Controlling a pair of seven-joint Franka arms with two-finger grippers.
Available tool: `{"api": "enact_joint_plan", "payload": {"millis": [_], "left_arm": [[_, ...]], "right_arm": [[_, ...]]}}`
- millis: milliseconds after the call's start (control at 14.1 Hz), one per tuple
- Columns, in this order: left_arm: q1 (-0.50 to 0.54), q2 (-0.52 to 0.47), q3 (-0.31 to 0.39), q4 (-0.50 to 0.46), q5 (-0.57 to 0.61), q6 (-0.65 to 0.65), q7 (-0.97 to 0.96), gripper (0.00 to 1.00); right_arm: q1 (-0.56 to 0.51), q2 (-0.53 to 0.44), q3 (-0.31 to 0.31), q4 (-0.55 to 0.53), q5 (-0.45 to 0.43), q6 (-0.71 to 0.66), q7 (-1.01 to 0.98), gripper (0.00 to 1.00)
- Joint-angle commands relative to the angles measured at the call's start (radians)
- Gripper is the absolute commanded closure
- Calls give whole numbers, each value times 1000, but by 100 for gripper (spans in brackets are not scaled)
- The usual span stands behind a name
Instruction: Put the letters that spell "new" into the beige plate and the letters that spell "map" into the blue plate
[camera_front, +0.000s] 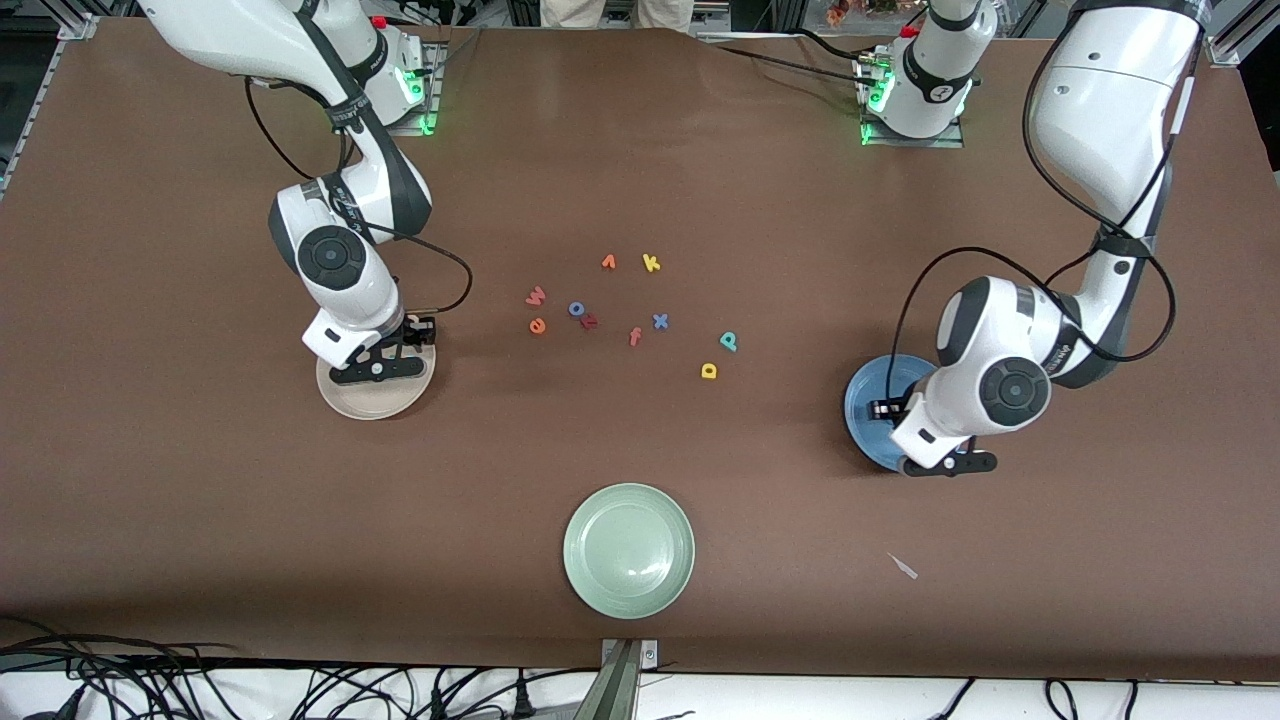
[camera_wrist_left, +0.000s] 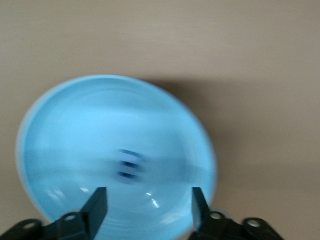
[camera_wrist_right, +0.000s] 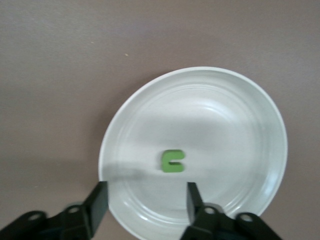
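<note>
The green n (camera_wrist_right: 173, 161) lies in the beige plate (camera_front: 368, 402) (camera_wrist_right: 235, 125). My right gripper (camera_front: 418, 330) (camera_wrist_right: 146, 200) hangs open and empty over that plate's rim. A blurred blue m (camera_wrist_left: 130, 165) rests in the blue plate (camera_front: 863, 398) (camera_wrist_left: 75, 125), where my left gripper (camera_front: 885, 408) (camera_wrist_left: 147, 202) is also open and empty above it. On the table's middle lie the pinkish-red w (camera_front: 536, 296), orange e (camera_front: 538, 325), teal p (camera_front: 729, 341) and yellow a (camera_front: 709, 371).
Among the loose letters are an orange v (camera_front: 608, 262), yellow k (camera_front: 651, 263), blue o (camera_front: 577, 308), blue x (camera_front: 660, 321) and pink f (camera_front: 634, 336). A pale green plate (camera_front: 628, 549) sits nearest the front camera. A small paper scrap (camera_front: 903, 566) lies toward the left arm's end.
</note>
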Motion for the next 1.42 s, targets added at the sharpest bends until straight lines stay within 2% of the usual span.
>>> {"api": "enact_joint_plan", "payload": {"millis": [0,283,425,567,637,708,921,1204,1346], "left_arm": [[-13,-22,-89,6,9,-67,-105,0],[-31,7,-203,-15,-21,-57,-284,0],[-95,22,-204,-34,-24,-10,-360,0],[-151,47,-203,-42,-15,49,-505,0],[-156,59,-203,-42,-10,55,-518,0],[-157,77,-203,-43,-11,87,-536,3],[-154,91,-203,-113,-10,165,-546,25],[-156,93,-201,-121,-8,172,-546,33],[-151,88,-203,-126,-8,164,-546,42]], "right_arm": [[6,-24,43,-16,30,8,51,16],[15,17,147,15,28,34,260,16],[18,48,190,20,28,93,332,16],[52,68,196,20,28,136,393,16],[75,77,196,20,26,157,421,16],[96,91,196,20,25,185,446,16],[118,136,195,26,13,237,490,16],[127,140,190,24,-12,237,490,19],[128,151,190,24,-20,246,492,24]]}}
